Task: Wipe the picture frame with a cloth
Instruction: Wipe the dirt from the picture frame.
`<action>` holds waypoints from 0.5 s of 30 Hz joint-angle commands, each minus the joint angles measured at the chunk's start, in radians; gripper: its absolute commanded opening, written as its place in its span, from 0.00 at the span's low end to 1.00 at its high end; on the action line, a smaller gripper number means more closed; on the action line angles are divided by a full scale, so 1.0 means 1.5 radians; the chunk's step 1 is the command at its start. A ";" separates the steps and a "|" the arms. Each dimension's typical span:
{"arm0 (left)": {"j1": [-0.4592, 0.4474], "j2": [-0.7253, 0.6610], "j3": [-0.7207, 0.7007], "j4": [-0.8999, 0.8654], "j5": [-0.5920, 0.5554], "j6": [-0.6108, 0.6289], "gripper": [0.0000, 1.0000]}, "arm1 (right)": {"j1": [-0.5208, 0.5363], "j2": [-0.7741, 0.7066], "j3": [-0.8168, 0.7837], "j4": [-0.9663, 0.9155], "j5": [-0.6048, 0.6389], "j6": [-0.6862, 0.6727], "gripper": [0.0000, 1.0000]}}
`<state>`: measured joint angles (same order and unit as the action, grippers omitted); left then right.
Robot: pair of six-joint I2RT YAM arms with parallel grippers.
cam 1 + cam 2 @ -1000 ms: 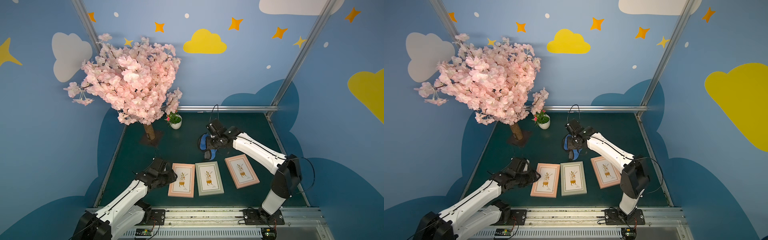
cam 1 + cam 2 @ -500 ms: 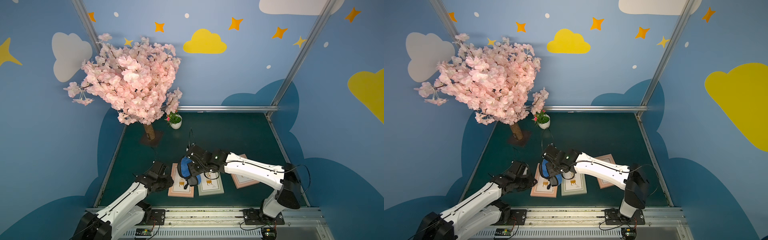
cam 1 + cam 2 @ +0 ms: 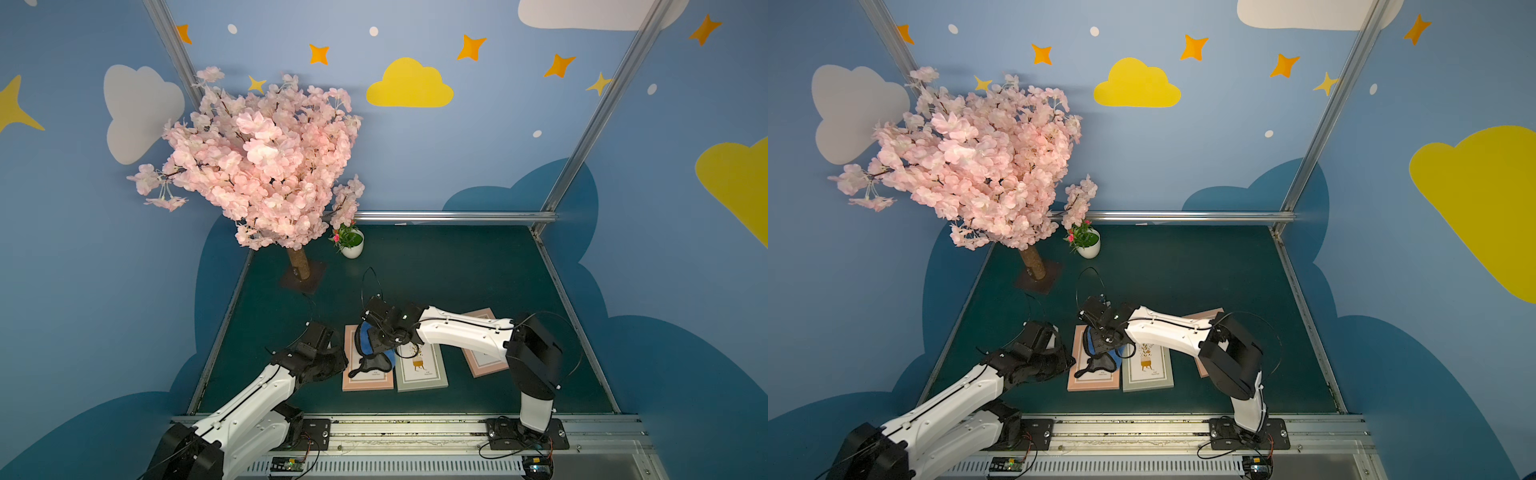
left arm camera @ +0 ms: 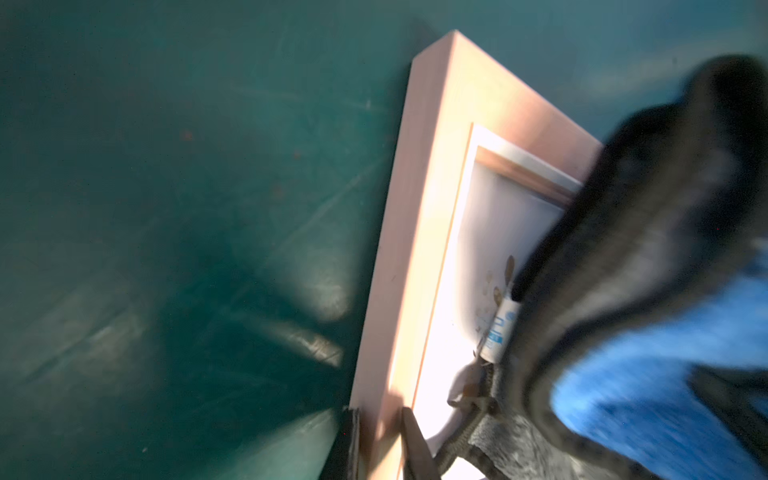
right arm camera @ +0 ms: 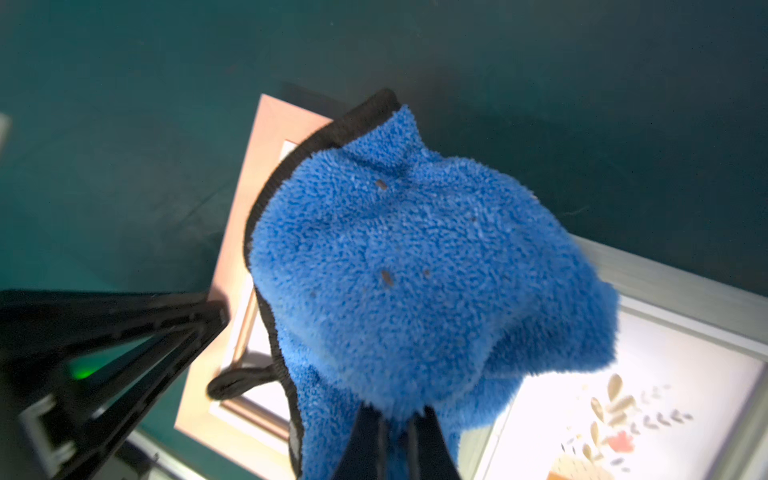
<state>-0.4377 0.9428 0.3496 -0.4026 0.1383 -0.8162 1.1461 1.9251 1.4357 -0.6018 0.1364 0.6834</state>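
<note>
While pinching a bunch of the cloth (image 5: 415, 270) with the right end effector (image 5: 392, 415), fingers pressed together through the blue pile, holds it over the pink frame (image 5: 245, 232). Turns the blue side toward the right wrist camera, with black hem along one edge and a hem loop hanging by the frame's inner border. Reaches across from the right, over the grey frame (image 5: 665, 282).

Seen in a top view as a blue bunch under the end effector and a dark flap of cloth (image 3: 374, 363) spread below it, over the print of the pink frame (image 3: 368, 384). Appears to rest on the glass there; contact not certain. Covers the middle and far part of the print, leaving the near rail bare. Shows a small white tag (image 4: 500, 328) at the hem in the left wrist view, just over the print.

Clamps the left rail of that same frame with the left end effector (image 4: 378, 415): one finger against the outer side, one at the inner lip, rail filling the gap between them.

Laid flat on the green tabletop (image 3: 457, 266), left to right: pink frame, grey frame (image 3: 422, 382) just beside it, then a third frame (image 3: 482, 365), apart, turned at an angle and partly hidden under the right arm.

Farther back, well apart from the frames: blossom tree (image 3: 266, 166) on a square base at the far left, small potted plant (image 3: 351, 245) just beside it.
</note>
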 commanded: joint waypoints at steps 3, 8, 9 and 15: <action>-0.004 0.026 -0.021 -0.033 -0.001 0.011 0.21 | -0.008 0.038 0.028 0.028 -0.010 -0.001 0.00; -0.005 0.037 -0.020 -0.036 -0.011 0.007 0.19 | -0.008 0.081 0.050 0.018 -0.021 -0.005 0.00; -0.006 0.039 -0.021 -0.036 -0.013 0.006 0.18 | -0.007 0.089 0.054 0.013 -0.024 -0.004 0.00; -0.010 0.056 -0.022 -0.030 -0.021 -0.009 0.13 | 0.002 0.126 0.059 -0.018 -0.043 0.008 0.00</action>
<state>-0.4400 0.9714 0.3622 -0.3981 0.1287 -0.8131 1.1408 2.0781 1.5211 -0.5808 0.0963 0.6815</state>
